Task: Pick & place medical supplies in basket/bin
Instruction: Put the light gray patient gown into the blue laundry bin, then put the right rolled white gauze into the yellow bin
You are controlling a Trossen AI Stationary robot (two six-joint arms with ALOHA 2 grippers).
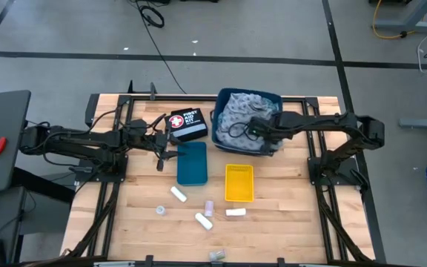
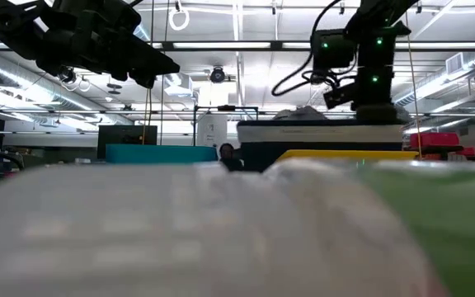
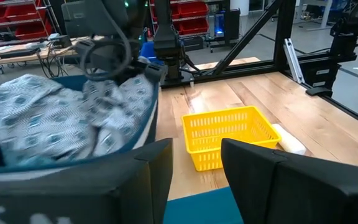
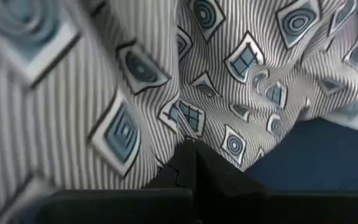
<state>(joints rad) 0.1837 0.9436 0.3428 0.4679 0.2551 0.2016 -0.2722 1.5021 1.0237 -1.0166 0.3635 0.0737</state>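
**Cloths in the bin, rolls still out**

High view: right gripper (image 1: 270, 134) sits inside the dark blue plastic bin (image 1: 273, 96), down on the grey patterned soft cloth (image 1: 237, 111). White gauze rolls (image 1: 203, 220) lie well away from that bin.

Left wrist view: left gripper (image 3: 194, 165) hangs beside the bin, fingers apart, holding nothing.

Right wrist view: fingers look pressed together against cloth; can't tell if fabric's pinched. If it is, lifting could drag the cloth back out.

R arm reaches inward across the table, dark two-finger gripper (image 1: 255, 126) pointing down, fingers closed together. L arm extended, gripper (image 1: 161, 157) fingers parted.
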